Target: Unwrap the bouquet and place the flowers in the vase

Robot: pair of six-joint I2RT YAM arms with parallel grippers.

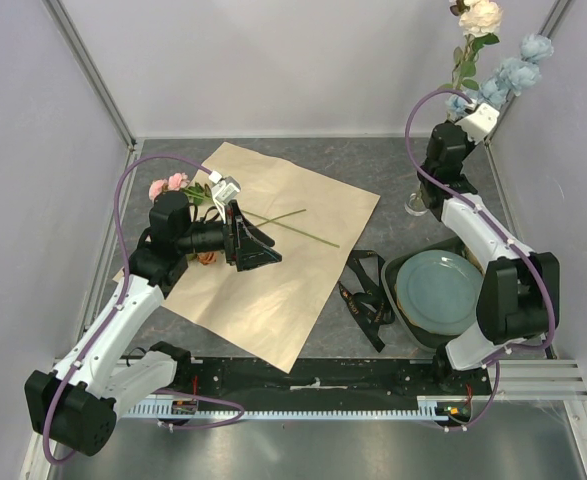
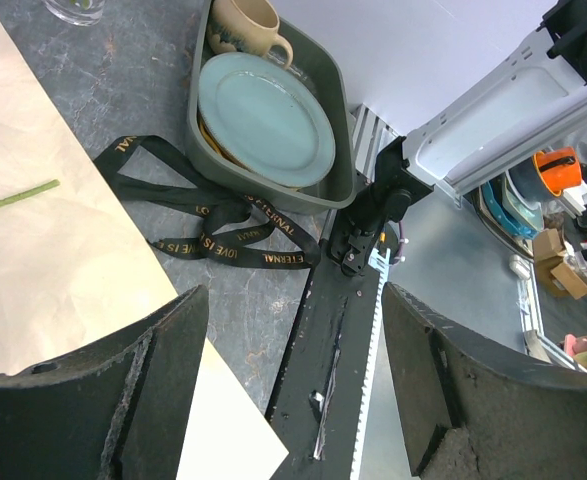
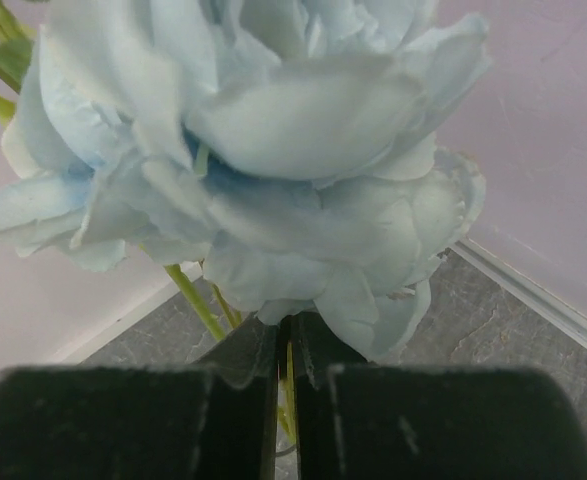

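**STATUS: WRAPPING OPEN, RIGHT CLAW ON BLUE FLOWER**

The right claw [image 3: 285, 345] is clenched on the green stem of one pale blue flower [image 3: 273, 150], raised at the far right corner. Near it, one vase [image 1: 416, 205] stands on the worktop [image 1: 393, 170], partly hidden behind the right arm. One cream-white rose [image 1: 480, 16] stands tall above, its stem running down toward the vase.

The left claw [image 2: 293, 310] is released and empty, above one flat kraft paper sheet [image 1: 273, 290]. Two loose green stems lie crossed on the sheet. Two pink blooms [image 1: 168, 184] lie at its far-left edge.

Obstructions: one black ribbon [image 2: 223, 225] lies between the sheet and one tray [image 2: 273, 195]. The tray holds one plate [image 2: 263, 115] and one mug [image 2: 243, 25].
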